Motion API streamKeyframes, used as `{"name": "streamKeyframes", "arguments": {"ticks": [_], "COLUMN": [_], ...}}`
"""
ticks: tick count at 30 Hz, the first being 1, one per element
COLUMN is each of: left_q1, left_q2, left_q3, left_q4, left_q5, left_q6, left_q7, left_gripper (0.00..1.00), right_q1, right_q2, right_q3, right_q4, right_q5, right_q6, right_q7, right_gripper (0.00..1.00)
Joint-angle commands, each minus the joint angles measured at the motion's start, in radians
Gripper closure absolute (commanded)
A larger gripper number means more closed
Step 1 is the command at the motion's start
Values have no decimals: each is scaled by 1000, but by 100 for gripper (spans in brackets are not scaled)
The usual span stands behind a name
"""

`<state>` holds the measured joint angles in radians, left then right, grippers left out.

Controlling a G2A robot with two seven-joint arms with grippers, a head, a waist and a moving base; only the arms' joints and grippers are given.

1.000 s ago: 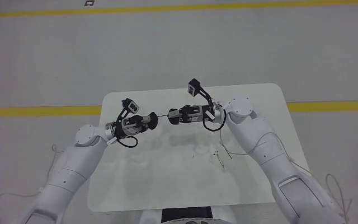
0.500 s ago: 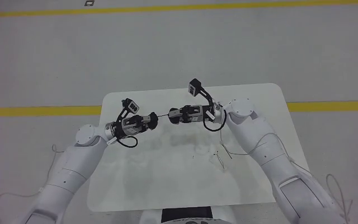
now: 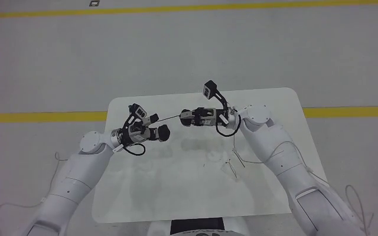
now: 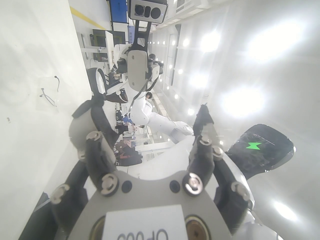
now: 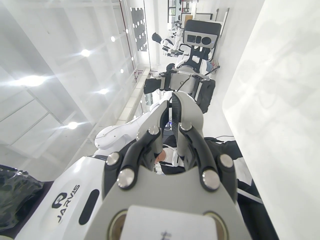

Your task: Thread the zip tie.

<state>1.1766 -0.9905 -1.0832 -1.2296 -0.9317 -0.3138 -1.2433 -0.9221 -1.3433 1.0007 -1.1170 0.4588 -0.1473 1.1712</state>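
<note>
holding the light, likely whippy zip tie [image 3: 168, 118], right gripper [image 3: 182, 115] is clenching it; left gripper [image 3: 158, 126] is gaping, should pinch near tip.

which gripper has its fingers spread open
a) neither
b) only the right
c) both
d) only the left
d: in its own wrist view the left gripper has its fingers standing wide apart with nothing between them, while the right gripper has its fingers pressed together, pinching the end of the zip tie.
</note>
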Motion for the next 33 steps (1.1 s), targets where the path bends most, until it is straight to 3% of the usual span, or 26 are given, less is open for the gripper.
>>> {"name": "streamKeyframes", "arguments": {"ticks": [1, 5, 7, 14, 20, 27, 29, 33], "left_q1": [0, 1, 5, -26, -47, -46, -41, -33], "left_q2": [0, 0, 0, -3, -2, -2, -2, 1], "left_q3": [0, 0, 5, 8, 54, 54, 55, 45], "left_q4": [0, -1, -10, 37, 23, 20, -4, -23], "left_q5": [0, 3, 8, -30, 10, 13, 30, 32], "left_q6": [0, 1, 24, 34, 2, 3, 3, 4], "left_q7": [0, 6, 15, -147, -147, -141, -113, -131], "left_gripper": [0, 0, 0, 0, 0, 0, 0, 0], "right_q1": [0, -8, -19, -37, -28, -22, -35, -46], "right_q2": [0, 0, 2, 10, 6, 4, 5, 8], "right_q3": [0, 0, 3, 12, -11, -16, -17, -17], "right_q4": [0, -9, -30, -50, -39, -33, -48, -68], "right_q5": [0, -2, 0, 37, 64, 71, 69, 72], "right_q6": [0, 0, -1, 4, 21, 16, 20, 40], "right_q7": [0, -18, -24, 42, 85, 83, 56, 55], "right_gripper": [100, 100, 100, 100, 100, 100, 100, 100]}}
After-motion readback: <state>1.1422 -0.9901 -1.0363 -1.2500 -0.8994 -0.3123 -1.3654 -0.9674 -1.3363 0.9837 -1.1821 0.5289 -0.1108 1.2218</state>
